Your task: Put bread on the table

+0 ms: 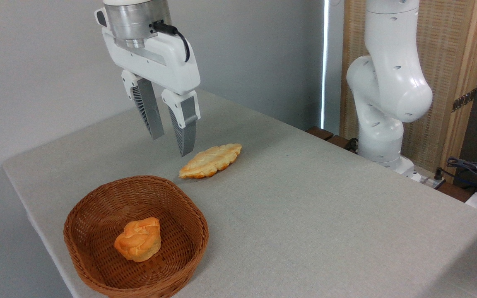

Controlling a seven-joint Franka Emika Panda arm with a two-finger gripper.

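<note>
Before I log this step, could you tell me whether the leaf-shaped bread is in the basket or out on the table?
Out: the bread lies flat on the table, beside the basket, free of the open gripper.

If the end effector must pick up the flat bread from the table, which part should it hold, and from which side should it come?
Probably its middle, from straight above. The bread lies flat on the table, long and narrow, so fingers closing across the short width should fit. The end effector is open, empty, up and left of it.
</note>
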